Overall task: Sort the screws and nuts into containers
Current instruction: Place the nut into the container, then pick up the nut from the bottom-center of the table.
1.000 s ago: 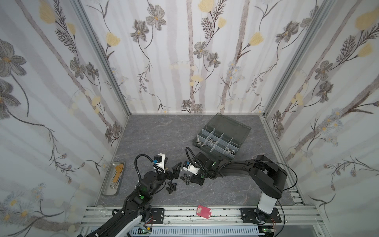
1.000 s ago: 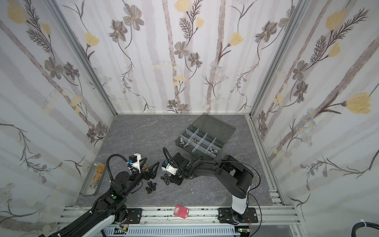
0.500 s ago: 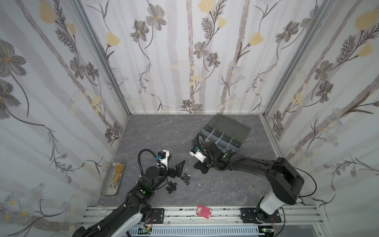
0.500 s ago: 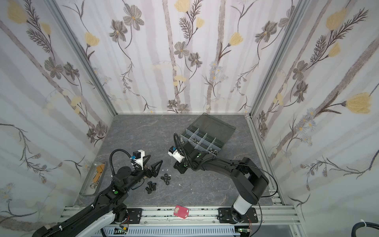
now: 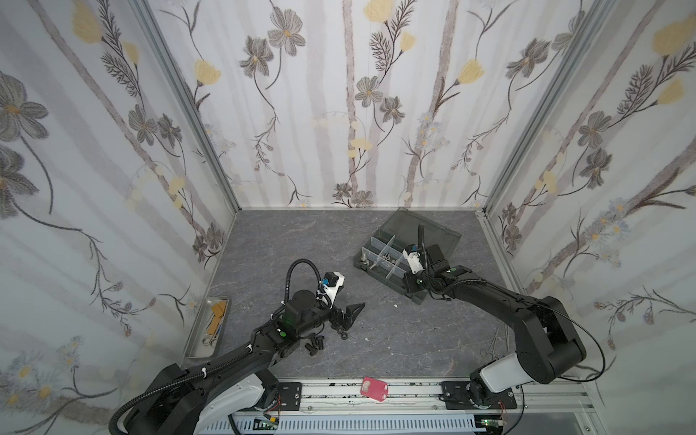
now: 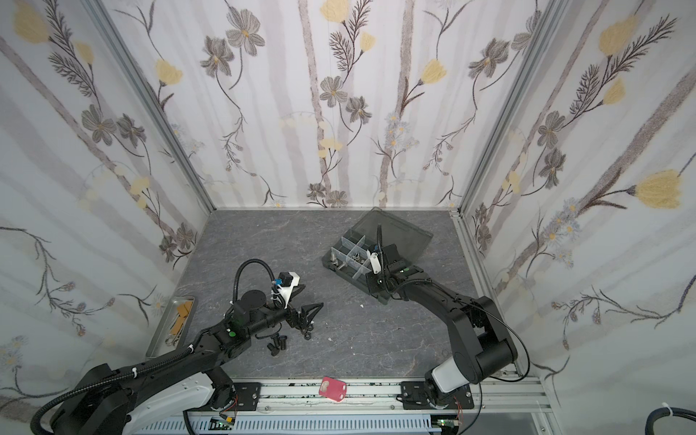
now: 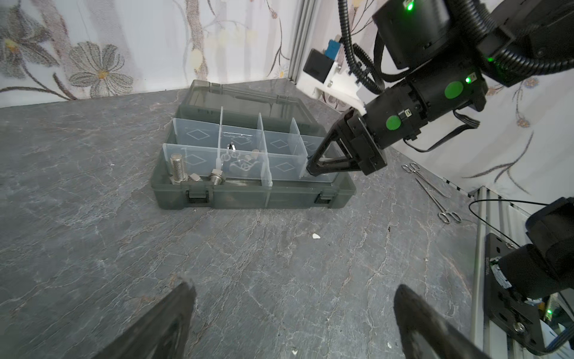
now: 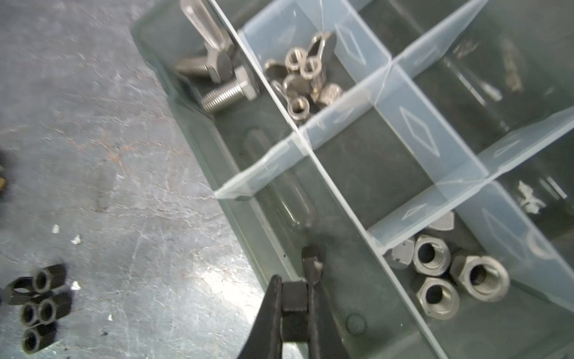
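Well, my right gripper (image 8: 293,287) hangs over the box (image 7: 248,197), its jaws pinching a black nut (image 8: 293,303) that sits small, dark and edge-on between them. Below it lies a front-row cell (image 8: 344,270) that looks bare in the right wrist view. Just across the clear divider, big silver nuts (image 8: 438,298) sit in the next cell. Farther along the front row, silver screws (image 8: 223,93) lie in the end cell, and beside those a cell holds small silver nuts (image 8: 299,66) heaped together. The lid (image 5: 422,229) is thrown back toward the rear wall.

My left gripper (image 7: 295,295) hovers low above the table (image 7: 93,248), jaws spread wide with nothing between them. In both top views it sits well apart from the box, near the loose pieces. Black nuts (image 5: 342,333) lie just beside its fingers, touching one another in a clump, and black screws (image 5: 313,344) lie a little nearer my base, close under the arm. A steel tray (image 5: 199,355) lies at the table's left edge — tan pieces in it, too small to tell.
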Action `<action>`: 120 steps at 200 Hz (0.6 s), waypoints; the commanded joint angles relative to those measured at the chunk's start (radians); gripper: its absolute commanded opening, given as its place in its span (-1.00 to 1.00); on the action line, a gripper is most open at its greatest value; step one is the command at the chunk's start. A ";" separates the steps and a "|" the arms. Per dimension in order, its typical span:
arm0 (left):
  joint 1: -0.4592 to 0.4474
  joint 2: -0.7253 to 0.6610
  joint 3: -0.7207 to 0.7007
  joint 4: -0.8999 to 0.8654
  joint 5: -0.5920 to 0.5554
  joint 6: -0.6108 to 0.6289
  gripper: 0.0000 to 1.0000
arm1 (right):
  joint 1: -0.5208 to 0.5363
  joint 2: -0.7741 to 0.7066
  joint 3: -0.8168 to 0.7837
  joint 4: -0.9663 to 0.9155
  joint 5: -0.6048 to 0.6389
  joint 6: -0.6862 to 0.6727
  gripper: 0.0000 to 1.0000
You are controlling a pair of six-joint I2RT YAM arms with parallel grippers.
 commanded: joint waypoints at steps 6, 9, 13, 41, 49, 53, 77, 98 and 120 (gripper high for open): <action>0.002 -0.047 -0.017 0.055 -0.076 0.007 1.00 | 0.003 -0.002 -0.001 0.017 -0.024 0.031 -0.19; 0.002 -0.056 -0.019 0.050 -0.086 0.004 1.00 | 0.003 -0.009 -0.002 0.024 -0.027 0.035 -0.17; 0.002 -0.068 -0.019 0.042 -0.102 0.001 1.00 | 0.003 -0.017 -0.002 0.034 -0.032 0.036 -0.16; 0.034 -0.196 -0.061 -0.003 -0.230 -0.057 1.00 | 0.026 -0.069 0.004 0.093 -0.113 0.016 -0.13; 0.058 -0.233 -0.077 -0.026 -0.255 -0.087 1.00 | 0.046 -0.077 -0.001 0.116 -0.156 0.005 -0.13; 0.073 -0.250 -0.082 -0.041 -0.258 -0.101 1.00 | 0.059 -0.078 -0.007 0.133 -0.179 -0.005 -0.14; 0.167 -0.317 -0.092 -0.170 -0.282 -0.196 1.00 | 0.201 -0.048 -0.012 0.156 -0.258 -0.104 -0.16; 0.216 -0.352 -0.112 -0.239 -0.290 -0.247 1.00 | 0.344 -0.005 -0.025 0.167 -0.282 -0.205 -0.17; 0.236 -0.369 -0.137 -0.251 -0.305 -0.274 1.00 | 0.443 0.045 -0.034 0.205 -0.294 -0.232 -0.17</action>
